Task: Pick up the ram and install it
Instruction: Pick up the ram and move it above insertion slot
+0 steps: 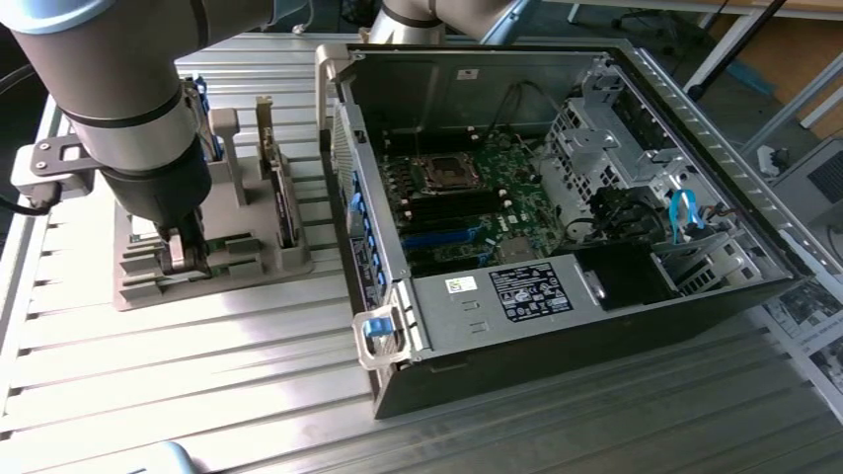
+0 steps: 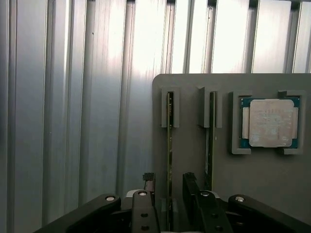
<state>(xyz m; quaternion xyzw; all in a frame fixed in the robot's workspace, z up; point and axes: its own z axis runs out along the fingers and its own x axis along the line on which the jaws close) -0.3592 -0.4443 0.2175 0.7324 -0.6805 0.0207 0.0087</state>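
Two green sticks stand on edge in slots of the grey holder. The ram sits in the slot nearest the holder's edge, the other stick in the next slot, and a silver processor in the pocket beyond. The gripper hangs over the holder with its jaws part open either side of the ram, gripping nothing. An open computer case stands beside the holder.
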